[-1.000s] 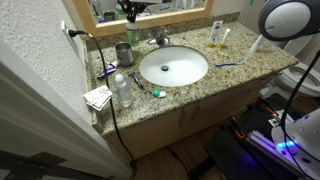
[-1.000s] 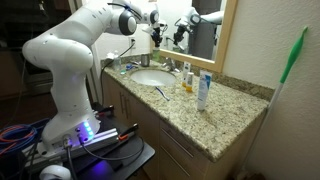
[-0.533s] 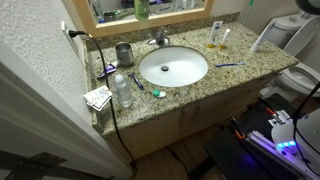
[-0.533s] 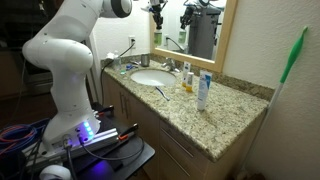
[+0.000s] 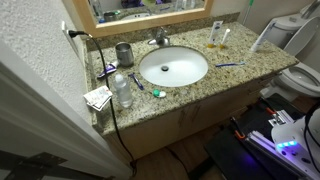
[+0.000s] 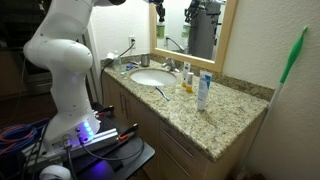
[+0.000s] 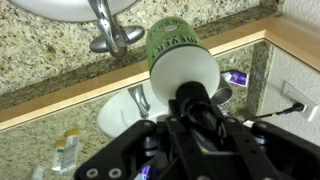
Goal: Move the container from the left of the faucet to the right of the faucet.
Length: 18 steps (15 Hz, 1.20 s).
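In the wrist view my gripper is shut on the slim green bottle, with its dark pump top between the black fingers. The bottle hangs high above the counter, over the chrome faucet. In an exterior view the gripper is at the top edge, in front of the mirror, well above the faucet. In an exterior view the faucet stands behind the white oval basin; the gripper and bottle are out of frame there.
A grey cup stands left of the faucet, and a clear water bottle and papers lie at the counter's left. An orange bottle, a white tube and a toothbrush are to the right. The mirror frame is close.
The arm has risen with the green bottle, from in front of the mirror near the cup up to the top edge of one exterior view and out of the other.
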{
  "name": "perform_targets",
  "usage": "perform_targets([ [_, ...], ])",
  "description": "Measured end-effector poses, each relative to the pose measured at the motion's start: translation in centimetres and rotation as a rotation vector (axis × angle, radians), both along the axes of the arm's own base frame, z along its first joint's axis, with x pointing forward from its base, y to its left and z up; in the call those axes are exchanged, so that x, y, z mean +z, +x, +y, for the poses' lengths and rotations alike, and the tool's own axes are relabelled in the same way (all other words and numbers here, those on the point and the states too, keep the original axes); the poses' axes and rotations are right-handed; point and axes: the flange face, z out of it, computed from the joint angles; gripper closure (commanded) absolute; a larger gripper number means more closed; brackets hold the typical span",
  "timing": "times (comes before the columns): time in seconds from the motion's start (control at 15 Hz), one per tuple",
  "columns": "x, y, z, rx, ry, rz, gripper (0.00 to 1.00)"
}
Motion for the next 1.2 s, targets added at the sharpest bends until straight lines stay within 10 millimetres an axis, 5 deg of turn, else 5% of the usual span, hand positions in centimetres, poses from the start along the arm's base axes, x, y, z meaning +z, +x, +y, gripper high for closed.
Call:
perform_targets([
  [0.2,-0.6,0.6,-1.4,-0.053,-0.032,-0.001,0.93],
  [0.73,-1.0,-0.6,-11.8,-0.288,-0.067,0.059,0.93],
  [0.8,-1.8,-0.9,-12.5,-0.291,-0.038,0.079,0.70],
  [1.07,-3.1,-1.6,-13.5,-0.286,0.038,0.075,0.70],
  [1.13,-3.0,-1.8,-13.5,-0.284,0.039,0.076,0.93],
  [1.2,-2.9,-1.9,-13.4,-0.283,0.040,0.076,0.93],
])
